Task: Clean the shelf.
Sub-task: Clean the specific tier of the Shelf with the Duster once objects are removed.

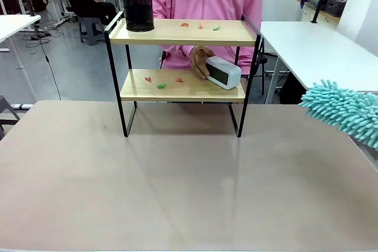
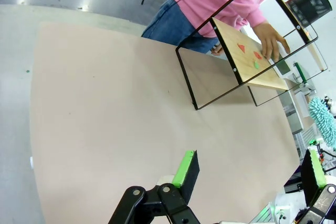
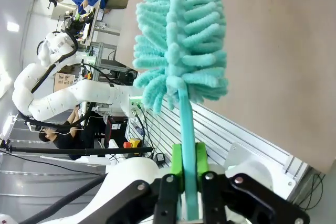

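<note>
The left tool [image 2: 251, 157] hangs spread above the counter [image 1: 177, 193]. The shelf [image 1: 177, 32] stands at the counter's far middle, a black mesh cup [image 1: 137, 9] on its top board, a person's hand [image 1: 201, 61] at a white clock [image 1: 223, 72] below. The right tool [image 3: 188, 156] pinches a teal duster [image 1: 345, 110]

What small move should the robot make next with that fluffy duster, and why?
Probably swing the duster, clamped in the right gripper, left toward the top of the shelf. Coloured scraps lie there, while the person's hand holds the clock on the level below, so the top seems freer.
</note>
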You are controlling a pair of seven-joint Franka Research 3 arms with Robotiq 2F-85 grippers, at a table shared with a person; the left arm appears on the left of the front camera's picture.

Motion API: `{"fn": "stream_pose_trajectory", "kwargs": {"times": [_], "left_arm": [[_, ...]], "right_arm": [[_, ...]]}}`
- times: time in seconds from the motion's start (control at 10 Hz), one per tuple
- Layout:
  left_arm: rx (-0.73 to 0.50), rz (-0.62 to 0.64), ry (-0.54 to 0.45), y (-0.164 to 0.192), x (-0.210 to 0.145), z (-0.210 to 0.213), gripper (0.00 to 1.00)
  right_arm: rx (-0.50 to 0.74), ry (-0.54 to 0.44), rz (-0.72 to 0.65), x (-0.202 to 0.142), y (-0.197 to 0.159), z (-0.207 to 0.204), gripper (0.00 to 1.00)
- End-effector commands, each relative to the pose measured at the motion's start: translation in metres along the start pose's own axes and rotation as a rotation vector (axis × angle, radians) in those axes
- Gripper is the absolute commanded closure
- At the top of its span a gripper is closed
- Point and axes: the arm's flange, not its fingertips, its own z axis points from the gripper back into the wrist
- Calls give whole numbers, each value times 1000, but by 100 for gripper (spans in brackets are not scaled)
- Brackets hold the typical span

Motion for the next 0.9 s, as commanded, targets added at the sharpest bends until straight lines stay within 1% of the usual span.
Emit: {"fn": "stream_pose_trajectory", "kwargs": {"times": [0.0,0.6,0.7,0.8], "left_arm": [[-16,-23,-17,1,0,-2,0],[-16,-23,-17,1,0,-2,0],[-16,-23,-17,1,0,-2,0],[-16,-23,-17,1,0,-2,0]], "right_arm": [[16,-22,-19,1,5,4,100],[16,-22,-19,1,5,4,100],[0,0,0,0,0,0,88],[-50,-10,27,4,15,-2,88]]}}
